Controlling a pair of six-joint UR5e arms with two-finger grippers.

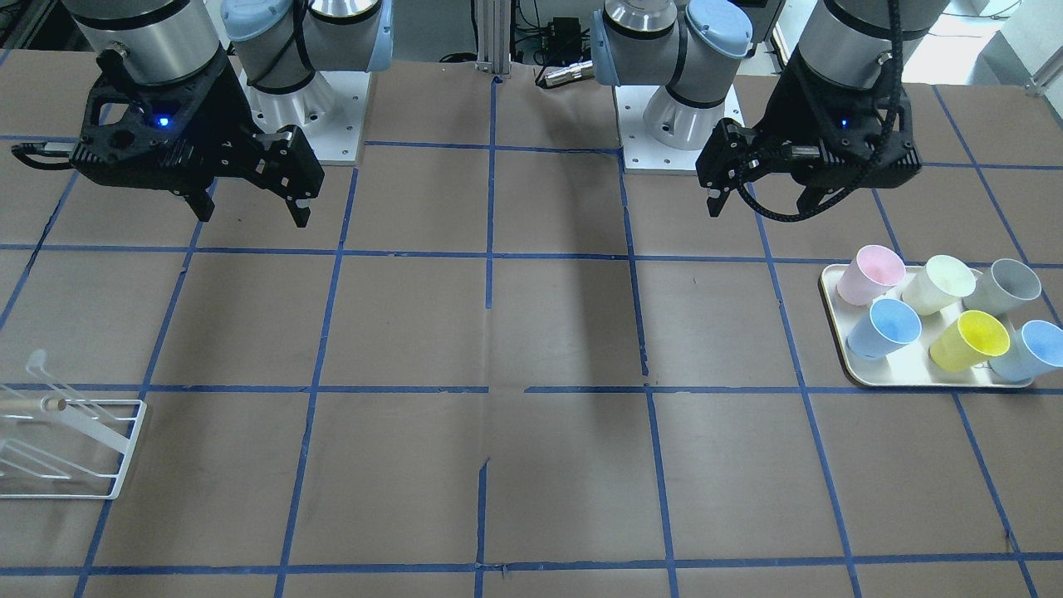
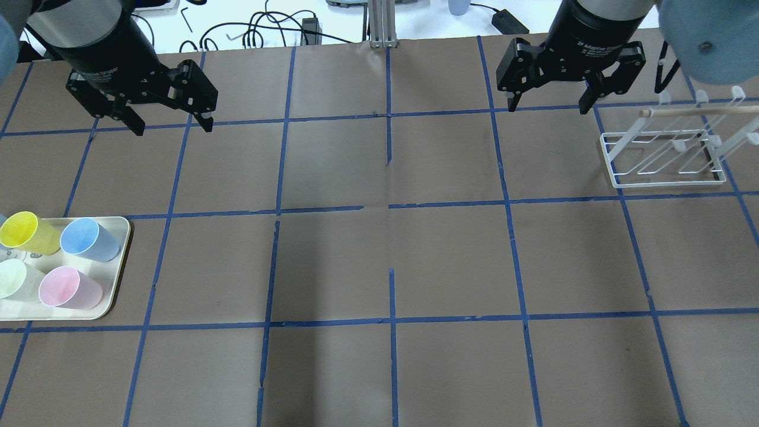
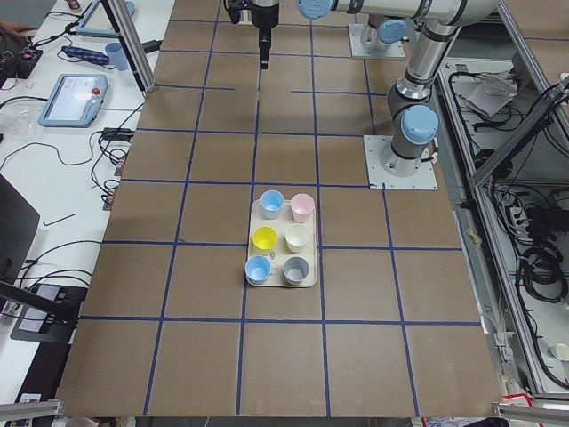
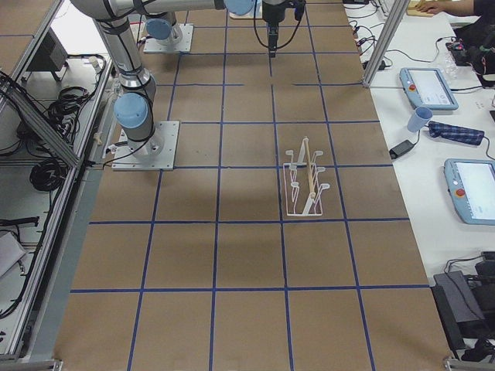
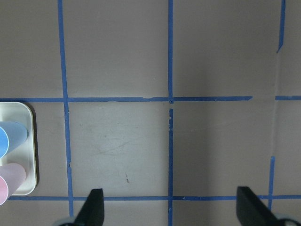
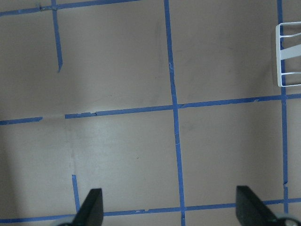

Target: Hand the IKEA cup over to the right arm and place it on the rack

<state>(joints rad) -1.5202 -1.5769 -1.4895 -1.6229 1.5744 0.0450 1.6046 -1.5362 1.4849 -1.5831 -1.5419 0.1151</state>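
Note:
Two blue cups stand among several cups on a cream tray. The paler IKEA cup is at the tray's outer corner, and the more saturated blue cup stands beside the pink one. My left gripper, the one with the looping cable, hangs open and empty above the table, short of the tray; it also shows in the overhead view. My right gripper hangs open and empty just left of the white wire rack. In the front view the right gripper is far above the rack.
The tray also holds pink, pale yellow, grey and yellow cups, all standing upright. The brown table is marked with a blue tape grid. Both arm bases stand at the robot's edge.

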